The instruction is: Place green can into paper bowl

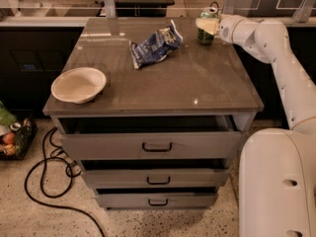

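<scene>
Now | hand (pixel 207 25) closing around green can (pixel 205 36) | far corner, grey cabinet top (pixel 197 78) | paper bowl (pixel 74 83) near edge

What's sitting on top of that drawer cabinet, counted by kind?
Cans: 1, the green can, with the gripper at it, back right.
Bags: 1, the blue-and-white snack bag.
Bowls: 1, the paper bowl, front left.
Total: 3.
</scene>
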`<control>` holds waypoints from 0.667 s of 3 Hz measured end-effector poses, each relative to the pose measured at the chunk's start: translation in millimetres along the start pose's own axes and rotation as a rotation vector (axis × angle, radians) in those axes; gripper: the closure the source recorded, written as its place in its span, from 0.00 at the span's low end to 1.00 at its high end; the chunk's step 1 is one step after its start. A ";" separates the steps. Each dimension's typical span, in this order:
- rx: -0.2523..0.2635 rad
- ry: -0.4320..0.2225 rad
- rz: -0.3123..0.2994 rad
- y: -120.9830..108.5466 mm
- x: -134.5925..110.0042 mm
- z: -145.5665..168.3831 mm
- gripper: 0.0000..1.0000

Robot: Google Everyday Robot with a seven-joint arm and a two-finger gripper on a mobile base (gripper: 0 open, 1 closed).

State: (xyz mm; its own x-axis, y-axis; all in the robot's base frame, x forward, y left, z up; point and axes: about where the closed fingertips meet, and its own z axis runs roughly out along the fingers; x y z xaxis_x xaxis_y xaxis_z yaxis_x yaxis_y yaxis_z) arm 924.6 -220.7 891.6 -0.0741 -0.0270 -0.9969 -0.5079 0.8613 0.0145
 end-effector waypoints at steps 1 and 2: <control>-0.004 0.001 0.001 2.4 1.2 2.6 0.63; -0.009 0.003 0.002 5.8 2.7 6.1 0.94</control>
State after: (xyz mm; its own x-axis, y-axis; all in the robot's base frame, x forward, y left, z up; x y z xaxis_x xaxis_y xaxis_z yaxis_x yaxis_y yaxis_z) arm 926.7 -212.7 888.5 -0.0777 -0.0263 -0.9966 -0.5157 0.8566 0.0176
